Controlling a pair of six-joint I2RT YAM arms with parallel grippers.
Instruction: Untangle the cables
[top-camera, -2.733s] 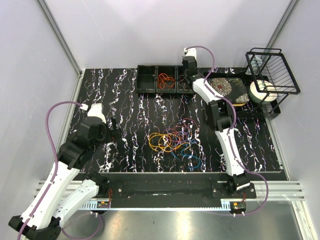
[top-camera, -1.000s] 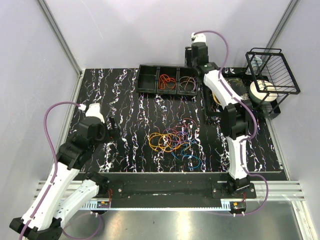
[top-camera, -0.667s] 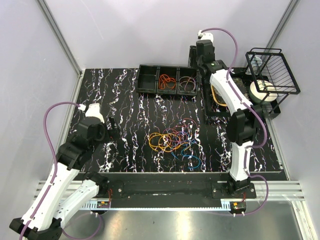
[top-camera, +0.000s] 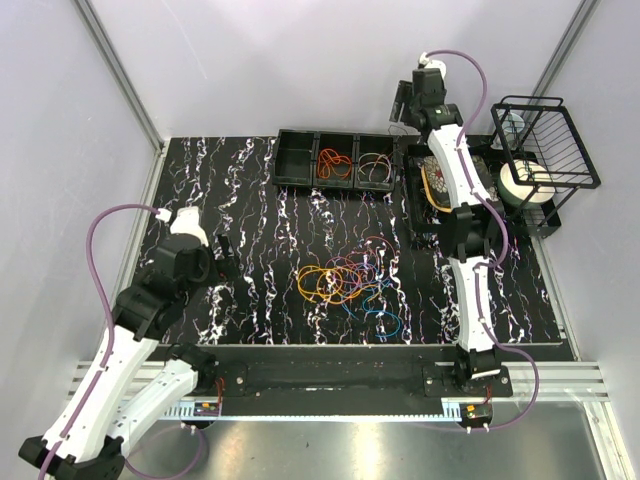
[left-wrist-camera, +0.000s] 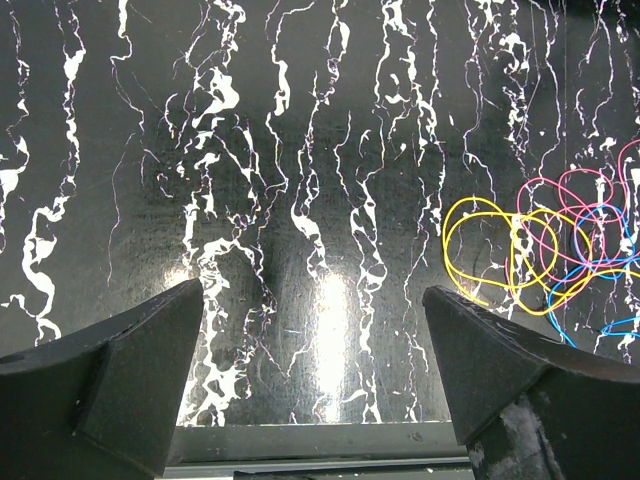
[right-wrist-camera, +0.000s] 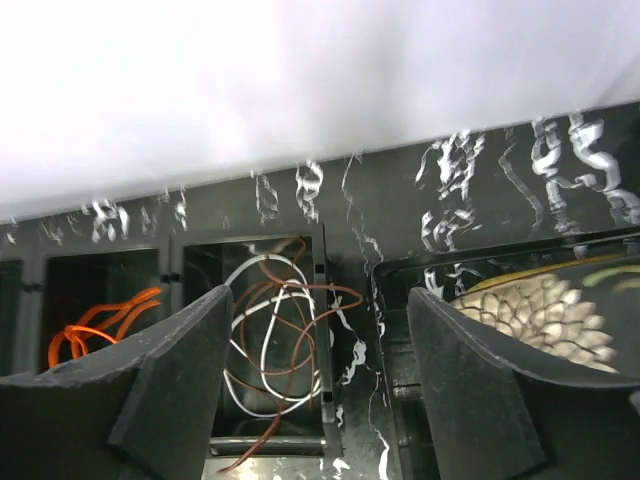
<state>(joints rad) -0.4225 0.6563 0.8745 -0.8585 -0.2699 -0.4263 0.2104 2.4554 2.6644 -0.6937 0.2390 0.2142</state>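
The tangled cables (top-camera: 345, 285) lie heaped on the table at the centre of the overhead frame, yellow, pink and blue loops overlapping. The left gripper (left-wrist-camera: 312, 300) hangs at lower left, spread wide and empty. The right gripper (right-wrist-camera: 320, 295), high at the upper right, is parted too and holds nothing. It is near the three-compartment tray (top-camera: 294, 160), which holds orange cables (top-camera: 333, 163) in the middle bin and brown and white cables (right-wrist-camera: 275, 330) in the right one.

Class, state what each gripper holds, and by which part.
Nothing is held. The left gripper and the right gripper are both open and empty.
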